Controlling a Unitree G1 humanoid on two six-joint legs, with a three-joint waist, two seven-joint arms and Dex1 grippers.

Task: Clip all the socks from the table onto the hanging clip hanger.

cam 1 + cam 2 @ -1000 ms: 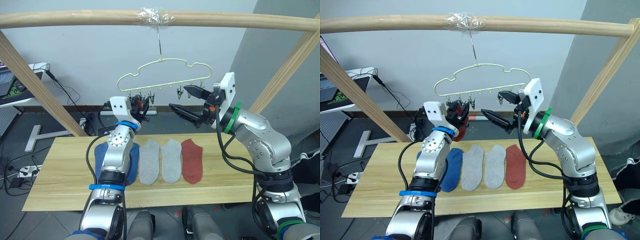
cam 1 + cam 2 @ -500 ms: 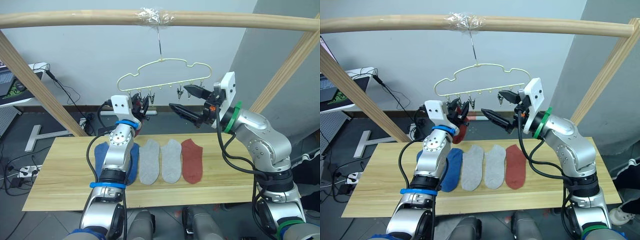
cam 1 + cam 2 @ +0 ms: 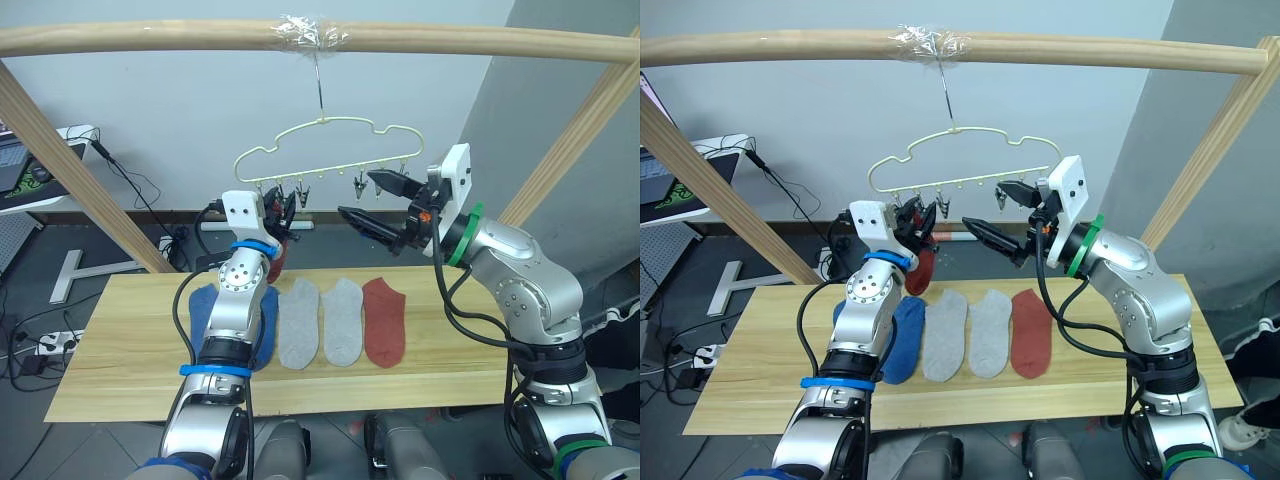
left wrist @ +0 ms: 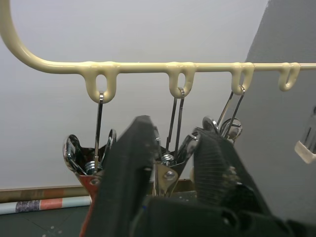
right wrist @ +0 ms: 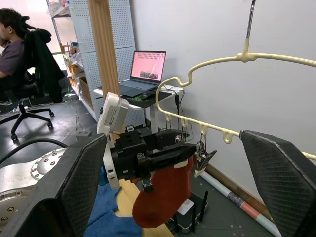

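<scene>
Up under the wooden bar (image 3: 150,37) hangs the clip hanger (image 3: 330,140), thin pale yellow-green wire with a wavy top, a metal hook, and small dark clips dangling from loops along its lower rail; no writing or brand that I can read anywhere. My left gripper (image 3: 912,222) is raised to the clips at the left end of that rail, fingers pinched on a rust red sock (image 3: 923,268) that dangles below them, its top edge right among the clips (image 4: 168,153); I cannot tell whether a clip has bitten it. My right gripper (image 3: 372,198) is held up just right of the hanger's middle, fingers spread wide, nothing between them. Down on the table (image 3: 120,340), light wood with visible grain, I count five socks side by side: two blue socks (image 3: 262,325) partly behind my left arm, two grey socks (image 3: 320,320), and a second rust red one (image 3: 384,335)
</scene>
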